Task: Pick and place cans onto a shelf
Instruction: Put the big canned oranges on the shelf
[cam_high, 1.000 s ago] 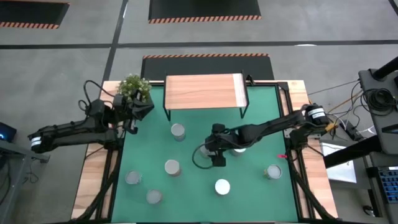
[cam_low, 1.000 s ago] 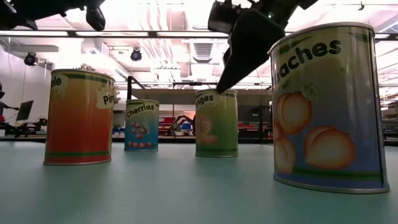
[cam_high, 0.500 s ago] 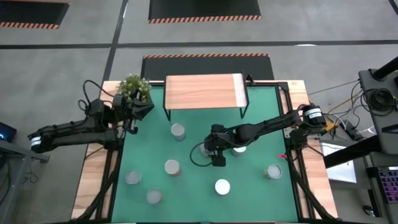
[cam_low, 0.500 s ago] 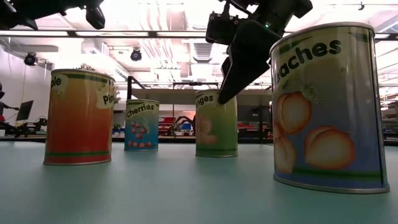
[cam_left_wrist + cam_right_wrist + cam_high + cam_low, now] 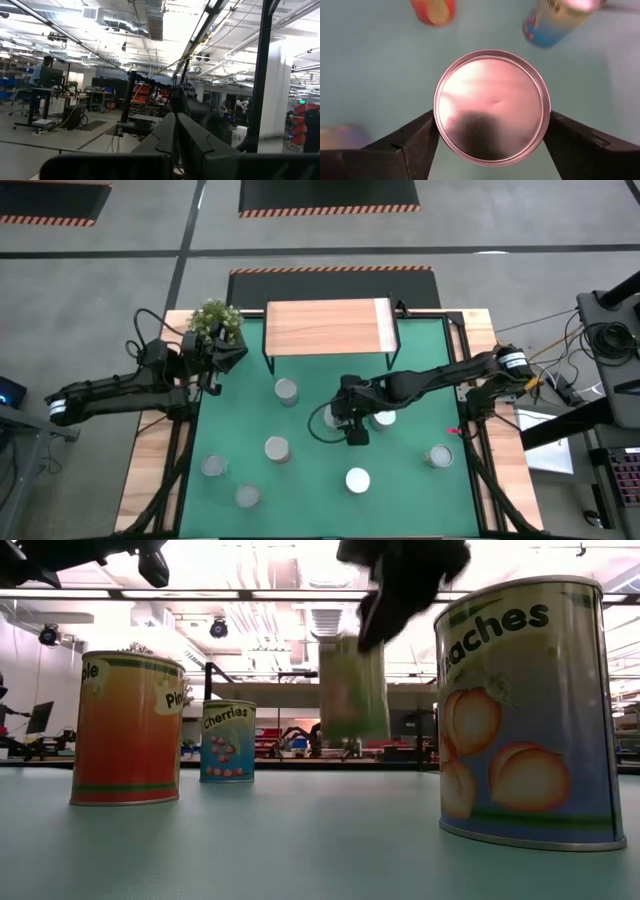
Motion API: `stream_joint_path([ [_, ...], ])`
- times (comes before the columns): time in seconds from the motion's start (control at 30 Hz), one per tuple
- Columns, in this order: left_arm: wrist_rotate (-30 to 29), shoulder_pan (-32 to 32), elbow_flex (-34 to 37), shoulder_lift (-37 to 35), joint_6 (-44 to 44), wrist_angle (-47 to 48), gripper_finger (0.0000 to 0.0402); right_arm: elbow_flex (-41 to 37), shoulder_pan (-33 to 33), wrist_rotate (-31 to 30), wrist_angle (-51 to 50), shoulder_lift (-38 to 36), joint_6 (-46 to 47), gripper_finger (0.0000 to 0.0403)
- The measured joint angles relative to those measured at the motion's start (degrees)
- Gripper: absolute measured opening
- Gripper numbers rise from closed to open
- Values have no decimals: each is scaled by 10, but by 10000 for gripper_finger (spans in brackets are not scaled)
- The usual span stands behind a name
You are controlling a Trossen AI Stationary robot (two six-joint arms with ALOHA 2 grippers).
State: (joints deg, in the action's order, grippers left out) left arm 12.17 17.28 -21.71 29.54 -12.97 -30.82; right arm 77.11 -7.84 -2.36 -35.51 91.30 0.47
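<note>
The left gripper (image 5: 228, 352) is seen with fingers pressed together, parked beside the potted plant (image 5: 216, 320) at the table's left edge. The right gripper (image 5: 356, 420) is clamped on the green can (image 5: 353, 690), both fingers flush against its sides; the can is clear of the table (image 5: 400, 480). The shelf (image 5: 328, 327) lies just beyond this gripper, bare. Closed cans are noted around it: a cherries can (image 5: 227, 741), an orange can (image 5: 127, 728), a peaches can (image 5: 525, 710).

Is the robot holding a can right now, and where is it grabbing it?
Yes. The right gripper holds the green can by its sides, just under the silver top, lifted off the table. The left gripper is shut and holds nothing.
</note>
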Motion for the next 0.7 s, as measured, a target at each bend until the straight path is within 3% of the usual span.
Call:
stream_joint_path([
  [0.17,0,0,0,0,0,0,0,105,14,15,-96,-18,-31,315],
  [0.37,0,0,0,0,-2,-1,0,205,71,14,-137,-20,-123,312],
  [0.5,0,0,0,0,-11,-1,0,235,135,18,-133,-17,-168,313],
  [0.7,0,0,0,0,-11,0,0,235,244,103,-135,4,-178,310],
])
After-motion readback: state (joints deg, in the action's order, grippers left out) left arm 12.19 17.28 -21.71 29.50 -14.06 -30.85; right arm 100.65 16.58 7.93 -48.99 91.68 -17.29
